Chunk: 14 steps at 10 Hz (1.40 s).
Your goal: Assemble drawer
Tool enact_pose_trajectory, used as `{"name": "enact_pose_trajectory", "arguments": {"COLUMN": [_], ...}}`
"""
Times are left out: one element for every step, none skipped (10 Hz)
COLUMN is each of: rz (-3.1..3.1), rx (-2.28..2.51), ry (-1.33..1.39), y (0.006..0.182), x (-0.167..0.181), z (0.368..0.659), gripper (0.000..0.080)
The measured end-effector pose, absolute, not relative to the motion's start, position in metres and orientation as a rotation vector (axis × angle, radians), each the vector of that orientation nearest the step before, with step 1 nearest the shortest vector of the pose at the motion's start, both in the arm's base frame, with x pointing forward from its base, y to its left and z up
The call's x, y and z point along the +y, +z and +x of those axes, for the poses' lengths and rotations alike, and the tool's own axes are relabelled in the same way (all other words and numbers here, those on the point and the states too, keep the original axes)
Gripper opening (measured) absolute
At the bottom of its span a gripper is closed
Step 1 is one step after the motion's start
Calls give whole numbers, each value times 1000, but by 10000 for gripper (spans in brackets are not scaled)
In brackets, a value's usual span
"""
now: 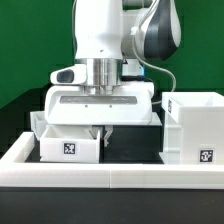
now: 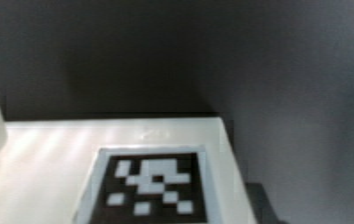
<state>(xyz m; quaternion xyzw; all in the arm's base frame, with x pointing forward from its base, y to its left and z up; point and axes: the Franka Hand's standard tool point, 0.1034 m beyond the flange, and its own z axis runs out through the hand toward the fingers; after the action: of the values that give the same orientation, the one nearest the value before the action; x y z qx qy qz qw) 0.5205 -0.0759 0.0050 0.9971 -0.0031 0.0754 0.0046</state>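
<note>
A small white drawer tray (image 1: pixel 66 146) with a black-and-white tag on its front stands at the exterior view's left. The tall white housing (image 1: pixel 195 125), tagged low on its front, stands at the right. My gripper (image 1: pixel 102 133) hangs straight down between them, its fingers at the tray's right wall. They are close together. The wrist view shows a white tagged surface (image 2: pixel 153 185) close up against the dark table. A second white part (image 1: pixel 38 121) shows behind the tray.
A low white wall (image 1: pixel 110 176) borders the table along the front. The table top is black, and a green backdrop stands behind the arm.
</note>
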Motion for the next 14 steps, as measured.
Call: {"name": "enact_pose_trajectory", "arguments": {"rz": [3123,3123,3123,3123,3124,3124,3119,3113,3115,3115,3115,3114,3111,3110], "rx": [-10,-10,-10,-10,-4,3,88,198,310,336,330,336,356,357], "ry": [236,237,240,245,252,269,275,270,242,242,241,240,239,239], "y": [5,5,6,8,11,18,23,29,34,36,35,34,34,33], "x": [-76,-76,-76,-75,-72,-70,-68,-67,-67,-69,-69,-69,-69,-68], "z": [520,521,521,522,524,528,532,536,540,545,544,543,543,543], "gripper": [41,41,41,41,41,41,41,41,41,42,42,42,42,42]}}
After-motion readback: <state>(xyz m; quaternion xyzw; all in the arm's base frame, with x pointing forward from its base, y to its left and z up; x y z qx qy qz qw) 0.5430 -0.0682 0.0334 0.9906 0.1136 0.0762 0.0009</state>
